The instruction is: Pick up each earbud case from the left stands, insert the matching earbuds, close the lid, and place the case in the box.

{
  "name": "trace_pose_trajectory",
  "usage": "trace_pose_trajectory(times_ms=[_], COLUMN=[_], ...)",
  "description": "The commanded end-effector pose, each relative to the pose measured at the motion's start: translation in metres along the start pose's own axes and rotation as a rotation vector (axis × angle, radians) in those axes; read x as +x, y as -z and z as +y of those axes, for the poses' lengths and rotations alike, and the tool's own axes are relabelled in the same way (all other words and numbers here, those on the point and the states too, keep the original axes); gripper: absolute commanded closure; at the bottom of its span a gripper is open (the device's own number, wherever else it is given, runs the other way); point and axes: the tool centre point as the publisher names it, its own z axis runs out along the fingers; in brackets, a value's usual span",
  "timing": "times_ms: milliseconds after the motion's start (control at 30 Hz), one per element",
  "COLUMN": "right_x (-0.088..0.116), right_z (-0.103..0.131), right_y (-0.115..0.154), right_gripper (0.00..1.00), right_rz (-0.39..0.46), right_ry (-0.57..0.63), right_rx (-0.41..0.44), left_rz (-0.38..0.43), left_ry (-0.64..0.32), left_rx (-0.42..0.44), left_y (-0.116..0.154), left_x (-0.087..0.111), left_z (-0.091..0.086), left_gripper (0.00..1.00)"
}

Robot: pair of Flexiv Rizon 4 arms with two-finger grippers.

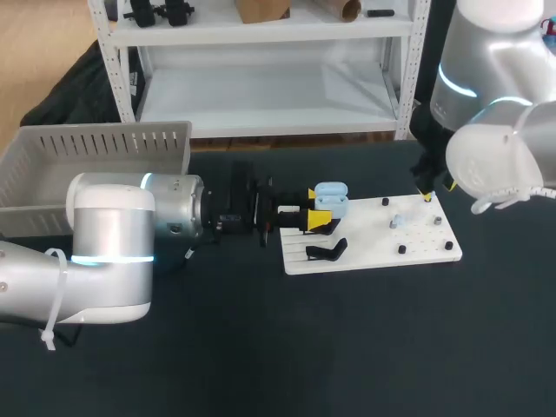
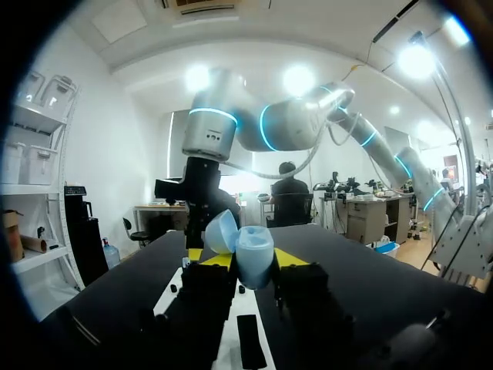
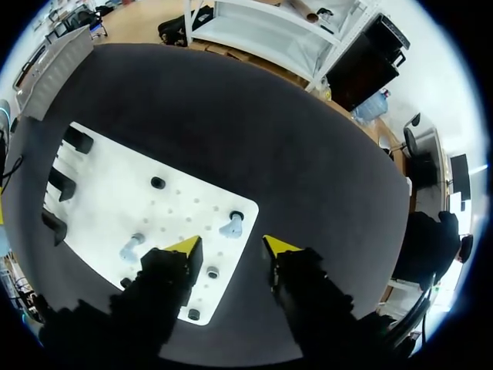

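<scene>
The left hand (image 1: 320, 211) holds a light-blue earbud case (image 1: 331, 197), lid up, over the white board's (image 1: 373, 245) left end, above a black stand (image 1: 327, 252). The right hand (image 1: 427, 193) hangs at the board's far right corner. A grey box (image 1: 95, 156) sits far left on the table (image 1: 347, 347).

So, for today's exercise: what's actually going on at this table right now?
The left gripper holds a light blue plastic earbud case, lid open, between its yellow tips over the left end of the flat white pegboard. The right gripper hovers open above the board's other end, over two pale blue earbuds sitting on it, not yet in the case. The grey slatted plastic box stands at the table's far left.
</scene>
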Motion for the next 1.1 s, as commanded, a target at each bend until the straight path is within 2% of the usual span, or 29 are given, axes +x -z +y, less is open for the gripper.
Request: trace_pose_trajectory(times_ms=[33,767,1100], right_x=[0.0,-0.002,-0.003], right_z=[0.001,-0.002,-0.002], right_y=[-0.003,-0.016,-0.02], right_gripper=[0.52,0.59,0.66], right_rz=[-0.003,-0.016,-0.013], right_ry=[0.004,0.014,0.011], right_rx=[0.0,0.032,0.034], left_rz=[-0.002,-0.002,-0.002], left_ry=[-0.001,-0.001,-0.001], left_rx=[-0.004,-0.004,-0.004], left_y=[0.0,0.0,0.0], left_x=[0.0,0.0,0.0], left_z=[-0.001,-0.001,-0.001], left_gripper=[1.0,1.0,1.0])
